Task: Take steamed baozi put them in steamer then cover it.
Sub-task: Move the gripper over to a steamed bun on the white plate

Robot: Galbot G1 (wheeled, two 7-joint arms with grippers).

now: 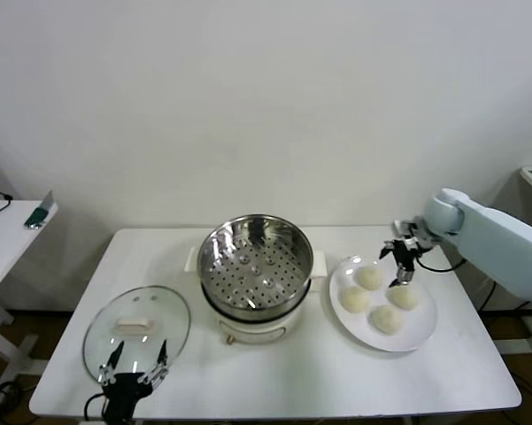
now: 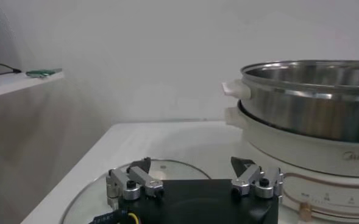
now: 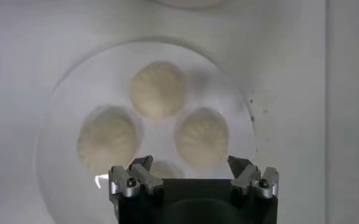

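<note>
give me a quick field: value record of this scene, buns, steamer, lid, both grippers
baozi: four baozi on a white plate, to the right of the steamer
steamer: steamer at table centre, uncovered, perforated tray bare
cover: glass cover flat on the table, to the left of the steamer
right gripper: right gripper open, above the plate over the buns, holding nothing
left gripper: left gripper open, at the cover's near edge, holding nothing
task progress: no bun in the steamer yet
</note>
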